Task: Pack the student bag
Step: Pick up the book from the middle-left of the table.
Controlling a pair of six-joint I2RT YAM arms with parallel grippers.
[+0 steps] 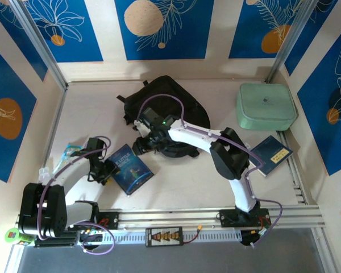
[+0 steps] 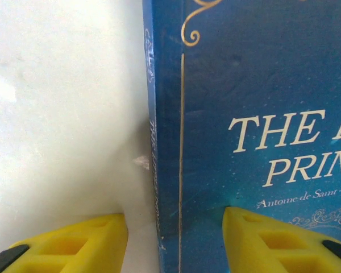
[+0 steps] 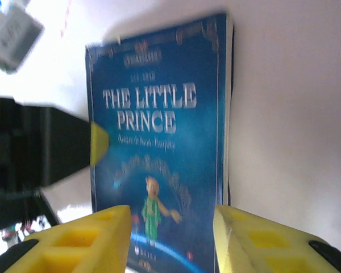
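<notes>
You're straddling the spine of the Little Prince book point(image 1: 131, 169) with the left gripper point(image 2: 176, 227) spread, right gripper point(image 3: 171, 219) likewise parted nearby; be seating deeper before squeezing, the student bag point(image 1: 165, 99) lying just beyond

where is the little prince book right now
In the top view the book lies flat on the table, left of centre, right beside the left tool, with the bag behind it.

Printed in pale capitals on the cover of the blue book point(image 3: 159, 142): "THE LITTLE PRINCE". In the left wrist view, cut off at the edge: "THE L", "PRIN", then small script "Antoine de Saint-E". Spine lettering too faint to read.
</notes>
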